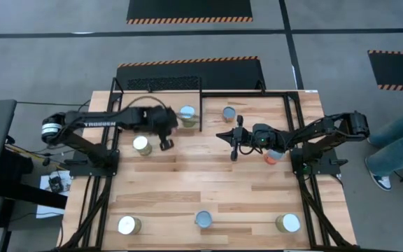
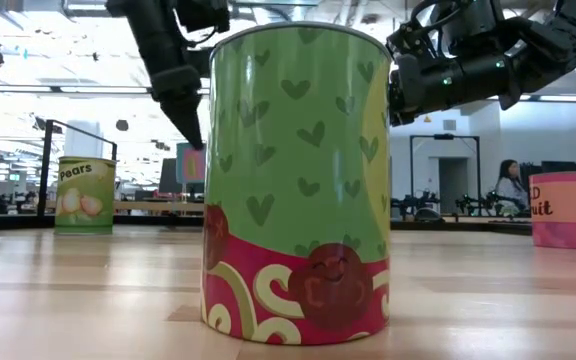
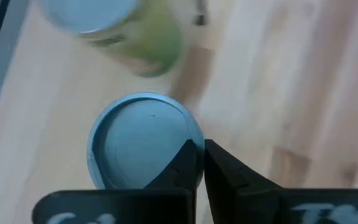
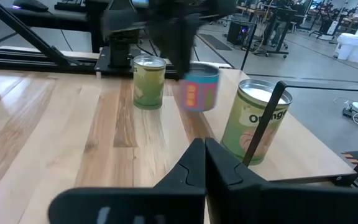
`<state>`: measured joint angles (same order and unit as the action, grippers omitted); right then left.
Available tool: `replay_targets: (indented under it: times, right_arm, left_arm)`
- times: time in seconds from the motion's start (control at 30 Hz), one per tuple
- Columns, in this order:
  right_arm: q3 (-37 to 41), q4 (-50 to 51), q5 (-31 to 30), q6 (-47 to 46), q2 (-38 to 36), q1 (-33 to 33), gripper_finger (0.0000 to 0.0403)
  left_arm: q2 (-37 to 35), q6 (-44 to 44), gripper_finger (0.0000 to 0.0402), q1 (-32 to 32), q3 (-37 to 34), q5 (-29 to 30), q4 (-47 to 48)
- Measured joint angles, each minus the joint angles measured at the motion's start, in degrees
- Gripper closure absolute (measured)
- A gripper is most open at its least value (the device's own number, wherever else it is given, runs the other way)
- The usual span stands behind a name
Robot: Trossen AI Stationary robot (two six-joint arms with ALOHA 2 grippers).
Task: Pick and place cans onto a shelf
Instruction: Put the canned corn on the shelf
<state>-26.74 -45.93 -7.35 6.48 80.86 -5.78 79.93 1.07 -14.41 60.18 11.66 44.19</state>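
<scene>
The right gripper is pressed together on nothing; the left gripper holds a blue-topped can by its rim, off the table.

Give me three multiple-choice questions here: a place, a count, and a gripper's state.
1. The red-orange can stands: A on the floor; B by the left arm's base; C beside the right arm.
2. Cans along the table edge at the high view's bottom: A one; B three; C five.
3. The left gripper is: A shut, empty; B wide open; C shut on a can.
C: that arm partly covers it. B: three tops show there. C: its fingers are shut on a can's rim.
</scene>
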Motion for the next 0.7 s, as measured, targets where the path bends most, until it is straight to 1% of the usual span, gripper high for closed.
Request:
replay_targets:
  times: [0.1,0.17,0.3,0.4,0.57,0.7]
  right_arm:
    - [-0.01,0.0,0.0,-0.03,0.0,0.0,0.0394]
    - [-0.01,0.02,0.0,-0.02,0.0,0.0,0.0394]
    - [-0.01,0.02,0.0,-0.02,0.0,0.0,0.0393]
    - [-0.01,0.01,0.0,-0.02,0.02,0.0,0.0394]
    - [-0.03,-0.07,0.0,-0.02,0.02,0.0,0.0393]
    - [-0.05,-0.09,0.0,-0.02,0.02,0.0,0.0394]
  left_arm:
    - [0.01,-0.75,0.04,-4.1,0.27,-2.08,-0.76]
    - [0.01,-0.99,0.04,-6.24,0.27,-2.34,-0.28]
    - [0.01,-2.28,0.0401,-8.98,0.27,-3.36,-0.37]
    - [1.08,-2.31,0.0401,-10.09,0.24,-5.18,-1.5]
    - [3.47,-2.27,0.0401,-10.97,0.22,-5.36,-3.42]
    - [3.71,-1.56,0.0401,-11.19,0.22,-5.37,-4.29]
